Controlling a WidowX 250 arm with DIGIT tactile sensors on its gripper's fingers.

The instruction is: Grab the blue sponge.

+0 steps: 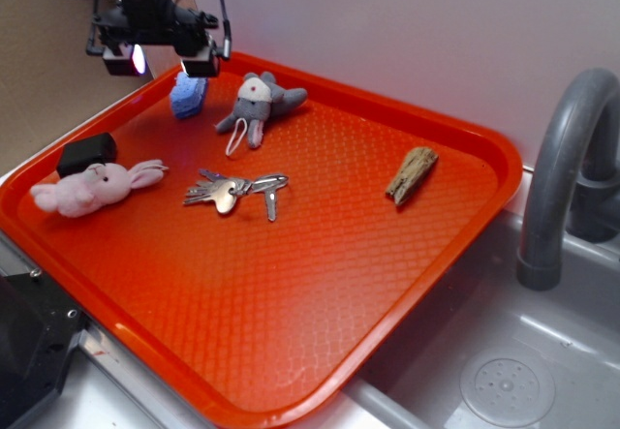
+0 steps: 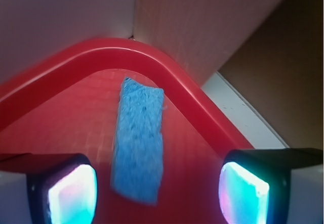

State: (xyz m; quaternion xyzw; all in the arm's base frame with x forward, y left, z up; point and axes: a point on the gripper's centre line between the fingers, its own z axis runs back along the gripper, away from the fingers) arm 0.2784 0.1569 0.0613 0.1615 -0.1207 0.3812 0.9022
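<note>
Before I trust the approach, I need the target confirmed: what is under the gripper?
The blue sponge lies under the open gripper, on the orange tray. The tray beneath the sponge is bare.

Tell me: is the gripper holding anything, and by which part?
Nothing. The gripper is open above the sponge, which lies between its fingers untouched in the tray corner.

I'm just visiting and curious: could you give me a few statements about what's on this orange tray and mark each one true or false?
1. The blue sponge lies near a corner of the tray. True.
2. The gripper is clamped on the sponge. False: its fingers are spread, with the sponge between them, ungripped.
3. The keys lie between the pink plush toy and the piece of wood. True.
4. The grey plush toy sits in the sink. False: it lies on the tray beside the sponge.
</note>
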